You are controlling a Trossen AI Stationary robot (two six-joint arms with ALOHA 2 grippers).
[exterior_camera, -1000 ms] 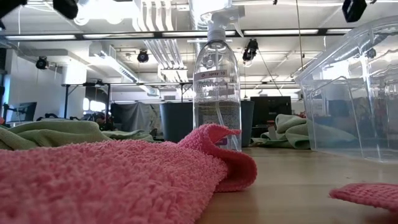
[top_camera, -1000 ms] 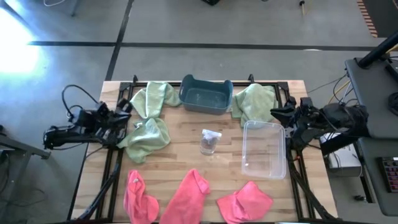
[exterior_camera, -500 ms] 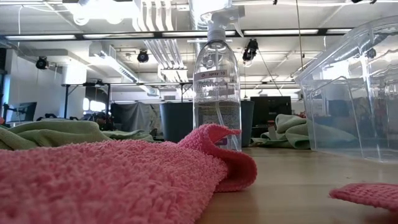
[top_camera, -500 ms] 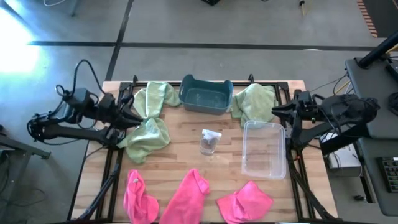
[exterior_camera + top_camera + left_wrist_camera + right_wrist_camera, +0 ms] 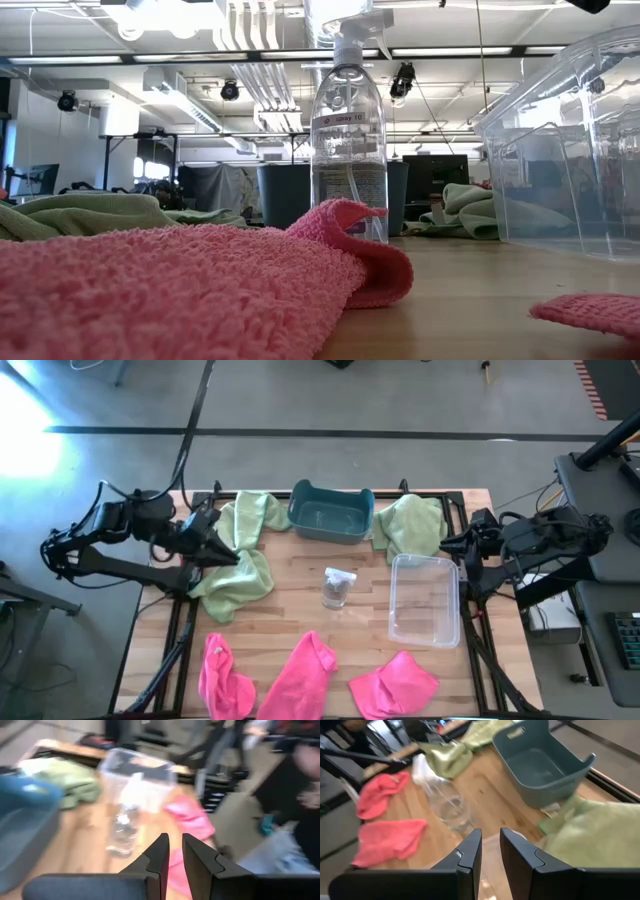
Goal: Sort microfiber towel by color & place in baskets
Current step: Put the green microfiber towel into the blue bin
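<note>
Three light green towels lie toward the far half of the table: one at far left [image 5: 250, 518], one below it [image 5: 235, 582], one at far right [image 5: 408, 523]. Three pink towels [image 5: 225, 678] [image 5: 300, 678] [image 5: 395, 685] lie flat along the near edge. The teal basket [image 5: 332, 512] stands at the far middle and the clear basket [image 5: 425, 600] on the right. My left gripper [image 5: 235, 555], part open, hovers over the table's left side between the two left green towels. My right gripper [image 5: 443, 544], part open, hangs by the right green towel's edge.
A clear spray bottle [image 5: 338, 588] stands upright in the middle of the table, between the baskets and the pink towels. Black frame rails run along the left and right edges. Bare wood shows around the bottle and between the pink towels and the clear basket.
My left gripper has moved from outside the table's left edge toward the right, and now stands over the left green towels. My right arm has shifted a little at the right edge. The towels, baskets and bottle have stayed put.
</note>
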